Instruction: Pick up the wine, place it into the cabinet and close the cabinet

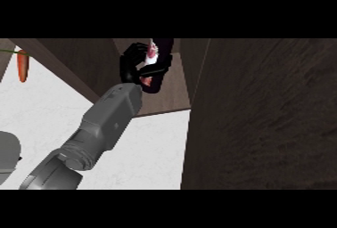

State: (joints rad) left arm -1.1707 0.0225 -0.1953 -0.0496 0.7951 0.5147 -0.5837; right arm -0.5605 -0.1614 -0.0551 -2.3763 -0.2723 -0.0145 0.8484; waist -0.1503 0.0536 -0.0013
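well, the right hand (132,62) is reaching into the open cabinet (168,100), its fingers curled round the wine (155,52), so the bottle sits inside the cabinet, over the shelf floor. i can't tell if its base touches yet. the cabinet door (263,124) stands wide at the right, leaving room for the forearm. a carrot (23,67) lies well apart on the counter (39,111).

Inside the cabinet, the right hand (129,66) curls round the wine bottle (153,53) and hides part of it; its dark body and white-and-red label show. The cabinet door (263,116) runs off the right edge. A grey shape (6,156) at the left edge is cut off and cannot be identified. The carrot's (22,67) green top leaves the view.
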